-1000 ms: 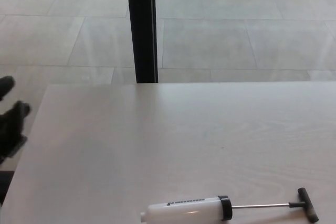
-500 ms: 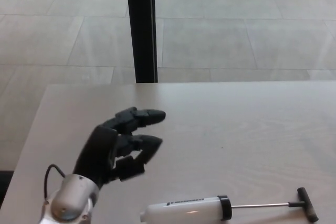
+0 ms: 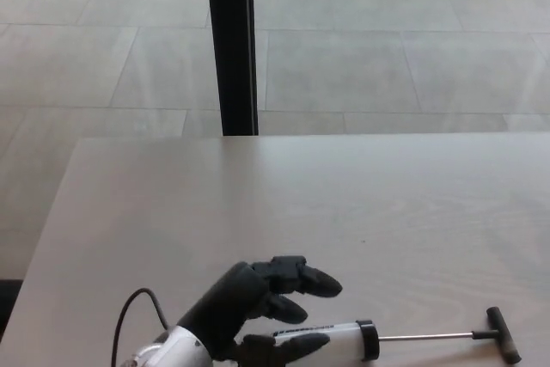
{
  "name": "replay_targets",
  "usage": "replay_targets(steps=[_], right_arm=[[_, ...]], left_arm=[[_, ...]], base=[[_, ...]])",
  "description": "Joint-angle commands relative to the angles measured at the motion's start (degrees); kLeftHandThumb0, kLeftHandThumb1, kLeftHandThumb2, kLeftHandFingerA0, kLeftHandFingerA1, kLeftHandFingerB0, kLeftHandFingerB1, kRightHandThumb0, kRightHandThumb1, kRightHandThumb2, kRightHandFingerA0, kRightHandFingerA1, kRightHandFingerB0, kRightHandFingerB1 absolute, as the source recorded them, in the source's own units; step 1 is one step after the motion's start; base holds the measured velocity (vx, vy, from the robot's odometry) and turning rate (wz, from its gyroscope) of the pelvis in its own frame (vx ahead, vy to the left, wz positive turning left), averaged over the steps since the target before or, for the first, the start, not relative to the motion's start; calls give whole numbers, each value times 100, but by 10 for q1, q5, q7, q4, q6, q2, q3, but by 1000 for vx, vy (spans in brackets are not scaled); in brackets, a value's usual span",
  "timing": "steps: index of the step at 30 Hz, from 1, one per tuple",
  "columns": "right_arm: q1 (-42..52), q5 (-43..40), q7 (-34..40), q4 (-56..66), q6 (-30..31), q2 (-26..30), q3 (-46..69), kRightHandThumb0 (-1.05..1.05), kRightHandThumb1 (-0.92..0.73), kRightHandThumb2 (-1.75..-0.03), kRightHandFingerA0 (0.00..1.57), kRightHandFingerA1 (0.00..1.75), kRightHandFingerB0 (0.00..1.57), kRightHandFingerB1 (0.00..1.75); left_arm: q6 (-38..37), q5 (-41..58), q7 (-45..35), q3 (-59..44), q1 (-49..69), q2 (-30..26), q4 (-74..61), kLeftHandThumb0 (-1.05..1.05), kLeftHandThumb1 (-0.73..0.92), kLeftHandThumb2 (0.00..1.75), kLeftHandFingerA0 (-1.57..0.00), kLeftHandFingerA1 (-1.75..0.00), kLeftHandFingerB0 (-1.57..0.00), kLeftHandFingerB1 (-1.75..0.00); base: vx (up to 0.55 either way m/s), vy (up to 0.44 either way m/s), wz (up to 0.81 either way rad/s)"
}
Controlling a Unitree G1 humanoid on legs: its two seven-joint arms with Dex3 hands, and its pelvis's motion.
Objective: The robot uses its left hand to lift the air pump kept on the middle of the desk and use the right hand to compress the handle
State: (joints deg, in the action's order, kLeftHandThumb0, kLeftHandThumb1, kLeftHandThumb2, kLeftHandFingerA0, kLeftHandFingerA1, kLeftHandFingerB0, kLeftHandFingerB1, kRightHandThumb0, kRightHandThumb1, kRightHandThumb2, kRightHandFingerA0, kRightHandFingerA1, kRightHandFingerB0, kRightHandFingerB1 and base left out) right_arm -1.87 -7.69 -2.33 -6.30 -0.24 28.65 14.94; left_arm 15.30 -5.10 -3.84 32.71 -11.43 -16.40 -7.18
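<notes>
The air pump [image 3: 344, 339] lies on its side at the near edge of the desk [image 3: 301, 204], white barrel to the left, thin rod and black T-handle [image 3: 504, 335] drawn out to the right. It looks light and rigid, its smooth plastic barrel likely slippery; the barrel's middle seems the place to take it, leaving the rod free. The left hand [image 3: 262, 307] hovers over the barrel's left end, fingers spread, gripping nothing. The right hand is out of sight. A dark post [image 3: 230, 40] stands beyond the desk's far edge.

White air pump [image 3: 339, 338], black collar, black handle; pale woodgrain desk [image 3: 344, 204]; black robot hand [image 3: 258, 311].
</notes>
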Motion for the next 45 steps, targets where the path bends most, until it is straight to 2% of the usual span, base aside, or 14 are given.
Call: replay_targets(steps=[1, 3, 5, 10, 16, 18, 19, 31, 34, 35, 37, 38, 43, 45], right_arm=[[2, -4, -13, 5, 12, -13, 9, -59, -84, -65, 41, 54, 42, 40], [4, 4, -10, 2, 4, -13, 9, -58, -83, -65, 43, 53, 44, 40], [2, 4, -10, 1, 3, -14, 9, -59, -83, -65, 43, 53, 44, 40], [2, 4, -5, 7, 2, -21, 13, -58, -84, -65, 46, 58, 47, 40], [1, 6, 0, 9, -3, -26, 16, -57, -82, -64, 51, 64, 50, 40], [0, -1, 4, 15, -1, -33, 21, -56, -81, -64, 52, 67, 51, 41], [2, -2, 7, 25, 5, -34, 21, -55, -81, -64, 51, 62, 52, 41], [0, 9, 14, 36, 6, -36, 18, -54, -78, -63, 52, 63, 56, 42], [1, 10, 13, 40, 10, -38, 17, -54, -77, -63, 53, 62, 60, 42], [1, 12, 15, 42, 16, -38, 16, -53, -76, -63, 54, 60, 62, 43], [0, 12, 13, 41, 18, -39, 17, -53, -76, -63, 54, 60, 63, 44], [-1, 8, 11, 33, 9, -42, 21, -55, -75, -63, 54, 99, 67, 46], [-2, 10, 6, 36, 14, -49, 25, -55, -72, -61, 56, 118, 73, 48], [-4, 10, 7, 38, 20, -52, 27, -55, -70, -63, 55, 139, 72, 49]], left_arm=[[59, -125, -33, 52, 6, -48, -35, -59, 65, 59, -45, -61, -48, -50], [81, -158, -50, 70, -3, -73, -49, -71, 59, 102, -27, -59, -40, -58], [93, -193, -60, 87, -13, -90, -57, -73, 77, 63, -33, -55, -41, -41], [107, -308, -58, 140, -29, -121, -44, -94, 65, 102, -4, -45, -17, -47], [115, -367, -25, 159, -20, -122, -38, -85, 57, 99, -3, -43, -16, -48], [121, -391, -14, 166, -17, -120, -32, -88, 75, 64, 0, -46, -23, -35], [131, -400, -17, 170, -18, -117, -32, -95, 65, 101, -3, -38, -16, -47], [181, -409, 41, 174, 21, -28, -6, -85, 60, 100, -1, -41, -9, -40], [172, -401, 73, 161, 39, -6, -2, -40, 42, 103, -7, -57, 0, -49], [173, -396, 81, 155, 46, 7, 1, -70, 74, 61, -16, -58, -26, -41], [176, -398, 87, 148, 54, 22, 4, -68, 74, 61, -20, -58, -29, -41], [170, -391, 96, 138, 62, 29, 4, -65, 73, 63, -25, -58, -35, -42], [151, -395, 123, 100, 88, 60, 16, -56, 56, 99, -30, -62, -40, -59], [147, -404, 122, 92, 92, 67, 18, -57, 72, 62, -33, -59, -45, -46]], base=[[0, 0, 0], [0, 0, 0], [0, 0, 0], [0, 0, 0], [0, 0, 0], [0, 0, 0], [0, 0, 0], [0, 0, 0], [0, 0, 0], [0, 0, 0], [0, 0, 0], [0, 0, 0], [0, 0, 0], [0, 0, 0]])
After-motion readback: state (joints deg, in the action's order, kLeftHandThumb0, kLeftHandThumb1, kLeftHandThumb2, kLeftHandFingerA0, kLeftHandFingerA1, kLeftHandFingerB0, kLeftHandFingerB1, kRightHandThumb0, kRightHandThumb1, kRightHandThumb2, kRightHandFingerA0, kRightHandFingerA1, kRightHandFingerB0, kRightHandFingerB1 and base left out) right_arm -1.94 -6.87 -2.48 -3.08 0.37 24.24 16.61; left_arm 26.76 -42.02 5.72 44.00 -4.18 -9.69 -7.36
